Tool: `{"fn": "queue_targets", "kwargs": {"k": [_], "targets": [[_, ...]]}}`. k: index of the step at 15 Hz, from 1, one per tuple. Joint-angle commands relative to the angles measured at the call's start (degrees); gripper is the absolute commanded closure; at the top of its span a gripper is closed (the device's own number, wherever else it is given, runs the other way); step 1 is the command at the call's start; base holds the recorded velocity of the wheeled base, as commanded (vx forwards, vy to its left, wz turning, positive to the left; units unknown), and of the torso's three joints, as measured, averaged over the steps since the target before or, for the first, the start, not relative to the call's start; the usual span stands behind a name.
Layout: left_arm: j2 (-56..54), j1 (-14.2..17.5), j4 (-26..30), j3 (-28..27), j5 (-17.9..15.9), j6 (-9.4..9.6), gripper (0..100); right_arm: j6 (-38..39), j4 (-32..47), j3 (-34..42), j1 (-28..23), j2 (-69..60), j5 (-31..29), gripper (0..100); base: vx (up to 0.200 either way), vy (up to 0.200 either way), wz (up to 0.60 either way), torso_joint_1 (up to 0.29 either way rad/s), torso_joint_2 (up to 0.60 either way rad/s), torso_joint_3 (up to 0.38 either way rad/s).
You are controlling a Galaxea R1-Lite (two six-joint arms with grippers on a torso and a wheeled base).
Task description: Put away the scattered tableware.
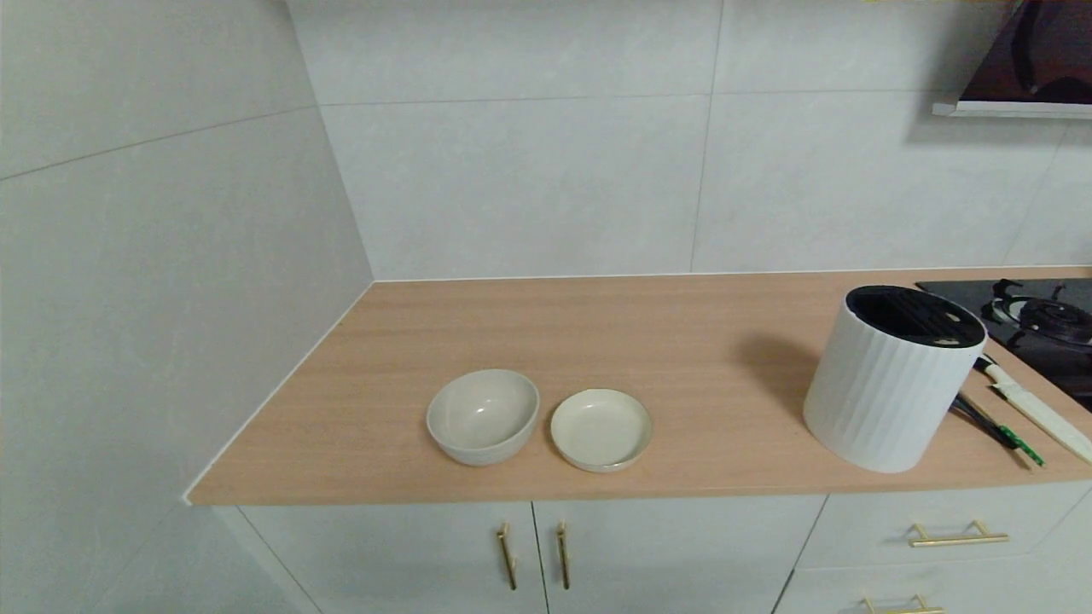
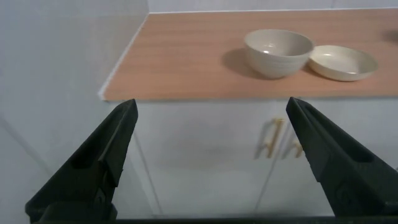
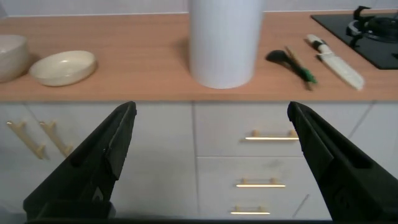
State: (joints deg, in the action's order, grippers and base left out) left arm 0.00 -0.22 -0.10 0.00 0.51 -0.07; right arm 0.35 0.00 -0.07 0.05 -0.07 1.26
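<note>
Two smooth round dishes, bowl (image 1: 483, 416) and plate (image 1: 601, 429), sit bottom-middle on the wooden counter (image 1: 597, 333); left gripper (image 2: 210, 107) and right gripper (image 3: 210, 108) spread apart.

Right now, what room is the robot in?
Most likely a home kitchen: a gas hob sits at the end of a wooden counter, a bowl and a dish stand on it, and cupboards with handles run below.

Left end effector (image 2: 210, 106), right end effector (image 3: 210, 107) (both) spread.
</note>
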Motion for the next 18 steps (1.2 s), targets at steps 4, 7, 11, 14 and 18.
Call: {"fn": "queue_targets", "kwargs": {"k": [4, 7, 11, 14, 18], "targets": [[0.1, 0.0, 0.0, 0.0, 0.0, 0.07, 0, 0.0, 0.0, 0.0, 0.0, 0.1, 0.1, 0, 0.0, 0.15, 0.0, 0.004, 0.0, 0.004], [0.1, 0.0, 0.0, 0.0, 0.0, 0.07, 0, 0.0, 0.0, 0.0, 0.0, 0.1, 0.1, 0, 0.0, 0.0, 0.0, 0.0, 0.0, 0.0], [0.1, 0.0, 0.0, 0.0, 0.0, 0.07, 0, 0.0, 0.0, 0.0, 0.0, 0.1, 0.0, 0, 0.0, 0.0, 0.0, 0.0, 0.0, 0.0], [0.1, 0.0, 0.0, 0.0, 0.0, 0.07, 0, 0.0, 0.0, 0.0, 0.0, 0.1, 0.1, 0, 0.0, 0.0, 0.0, 0.0, 0.0, 0.0], [0.1, 0.0, 0.0, 0.0, 0.0, 0.07, 0, 0.0, 0.0, 0.1, 0.0, 0.1, 0.0, 0, 0.0, 0.0, 0.0, -0.012, 0.02, 0.014]]}}
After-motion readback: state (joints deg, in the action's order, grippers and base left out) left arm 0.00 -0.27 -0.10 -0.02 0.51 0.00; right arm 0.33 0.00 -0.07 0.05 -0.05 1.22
